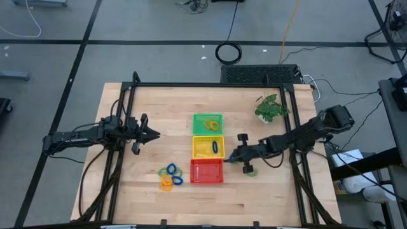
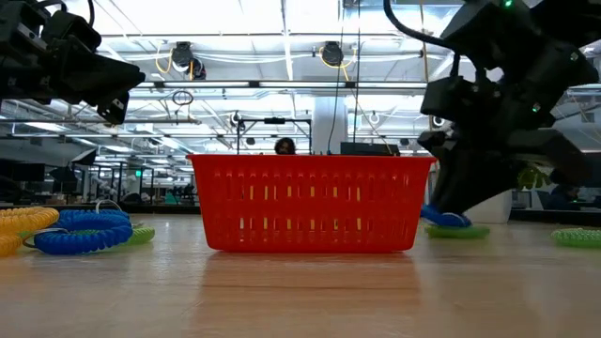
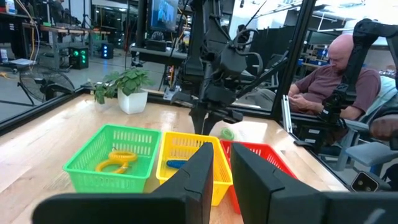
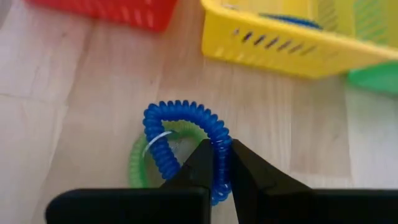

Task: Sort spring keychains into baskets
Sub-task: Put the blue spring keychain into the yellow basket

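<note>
Now my right gripper (image 4: 216,163) pinches the blue coil (image 4: 186,134) on one side (light, springy); the green coil (image 4: 138,163) below may snag.

Three baskets (image 1: 208,147) in a row mid-table, keychains (image 1: 170,177) left, plant (image 1: 271,108) right

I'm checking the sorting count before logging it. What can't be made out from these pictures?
- Green keychain: largely covered by the blue keychain that the right gripper pinches in the right wrist view.
- Keychain pile: too small in the high view to count; cut off by the low view's edge.
</note>
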